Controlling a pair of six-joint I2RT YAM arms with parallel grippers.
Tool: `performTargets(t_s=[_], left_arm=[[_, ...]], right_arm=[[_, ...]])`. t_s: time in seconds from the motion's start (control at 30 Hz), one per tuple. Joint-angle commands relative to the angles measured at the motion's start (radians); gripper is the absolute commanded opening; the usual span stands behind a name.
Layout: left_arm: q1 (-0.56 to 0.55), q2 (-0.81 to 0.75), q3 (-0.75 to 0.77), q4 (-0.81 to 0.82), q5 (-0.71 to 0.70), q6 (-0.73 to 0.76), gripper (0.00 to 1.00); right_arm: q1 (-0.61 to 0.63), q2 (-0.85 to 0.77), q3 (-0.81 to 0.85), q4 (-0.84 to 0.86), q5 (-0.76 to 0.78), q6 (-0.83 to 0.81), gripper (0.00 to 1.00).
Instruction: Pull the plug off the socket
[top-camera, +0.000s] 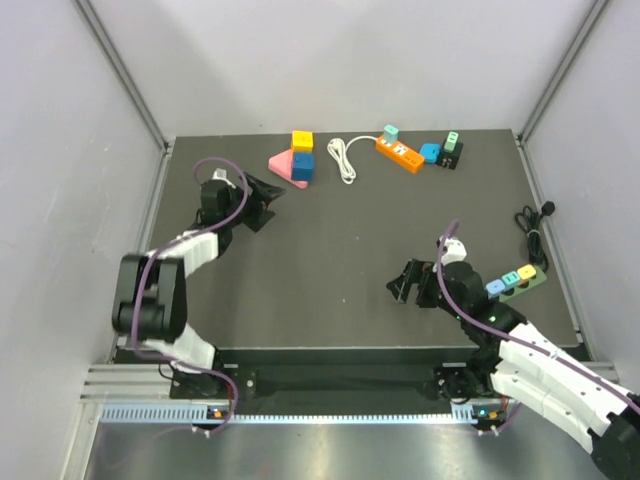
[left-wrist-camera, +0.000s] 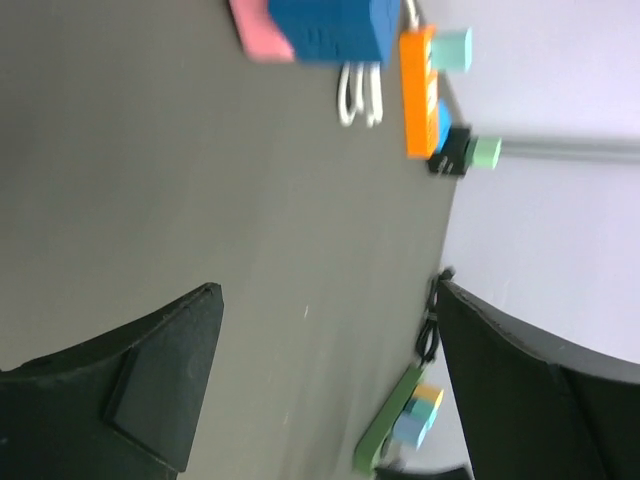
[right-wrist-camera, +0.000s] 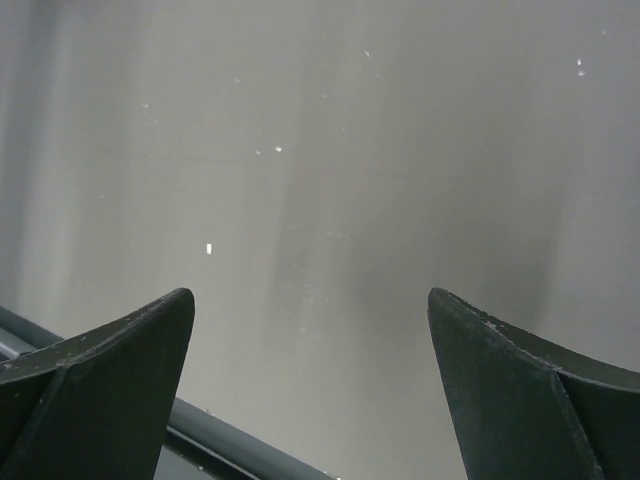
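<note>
Left hand (top-camera: 268, 203) at 10 o'clock well above tabletop (top-camera: 340, 250), fingers spread, gripping nothing. Right hand (top-camera: 398, 284) at 4 o'clock, fingers spread wide, empty, over bare surface. Orange power strip (top-camera: 400, 154) at 12–1 o'clock near far edge, with teal plug (top-camera: 391, 132) seated at its left end. White cord coil (top-camera: 345, 158) just left of it. Green power strip (top-camera: 528, 284) at 3 o'clock by right edge, carrying light-blue plug (top-camera: 496, 287) and yellow plug (top-camera: 526, 271). Both hands well apart from orange strip; right hand near green strip, not touching.
</note>
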Motion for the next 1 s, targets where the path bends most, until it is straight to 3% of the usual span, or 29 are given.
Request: performTargets(t_s=[0.0, 0.17, 0.37, 0.6, 0.97], left_arm=[[0.029, 0.181, 0.104, 0.27, 0.068, -0.119, 0.91], [0.029, 0.448, 0.303, 0.322, 0.045, -0.162, 0.85], [0.034, 0.619, 0.507, 0.287, -0.041, -0.159, 0.81], [0.034, 0.72, 0.638, 0.206, -0.115, -0.14, 0.77], [0.029, 0.709, 0.653, 0.074, -0.185, -0.008, 0.75]], right_arm=[[-0.007, 0.059, 0.049, 0.015, 0.014, 0.0, 1.0], [-0.008, 0.202, 0.123, 0.001, -0.032, -0.065, 1.0], [-0.013, 0.3, 0.195, -0.037, -0.053, -0.143, 1.0], [-0.036, 0.306, 0.23, -0.063, -0.076, -0.166, 1.0], [-0.074, 0.297, 0.281, -0.136, -0.048, -0.195, 1.0]])
